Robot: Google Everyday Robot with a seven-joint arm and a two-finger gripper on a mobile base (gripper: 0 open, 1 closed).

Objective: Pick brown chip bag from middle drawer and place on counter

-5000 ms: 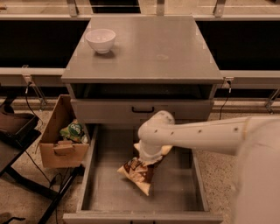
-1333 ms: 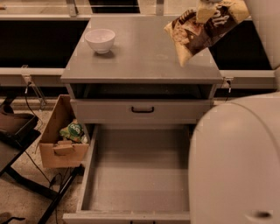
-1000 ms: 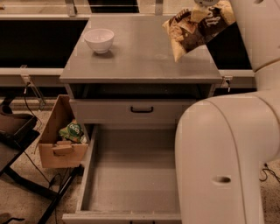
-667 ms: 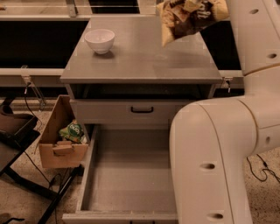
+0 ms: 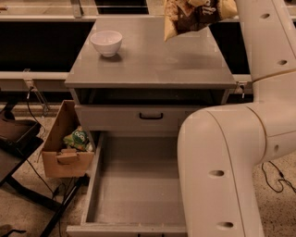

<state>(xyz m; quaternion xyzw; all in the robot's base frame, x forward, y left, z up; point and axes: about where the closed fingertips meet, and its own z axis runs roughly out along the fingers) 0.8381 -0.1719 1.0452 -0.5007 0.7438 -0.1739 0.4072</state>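
Note:
The brown chip bag [image 5: 192,16] hangs in the air over the back right part of the counter [image 5: 152,60], its top cut off by the upper edge of the view. My gripper [image 5: 218,4] is at the very top of the view, opening at the bag's upper right part, and mostly out of frame. The middle drawer [image 5: 138,185] is pulled out at the bottom, and its bare grey floor holds nothing. My pale arm [image 5: 222,157] covers the drawer's right side.
A white bowl [image 5: 106,42] stands on the counter's back left. A closed drawer front with a black handle [image 5: 151,115] sits above the open drawer. A cardboard box [image 5: 64,150] holding a green packet [image 5: 76,139] and a black stand [image 5: 16,139] are on the left.
Five seconds ago the bag lay in the drawer under my gripper. Now it is lifted over the counter and has moved left and toward the back during the last second.

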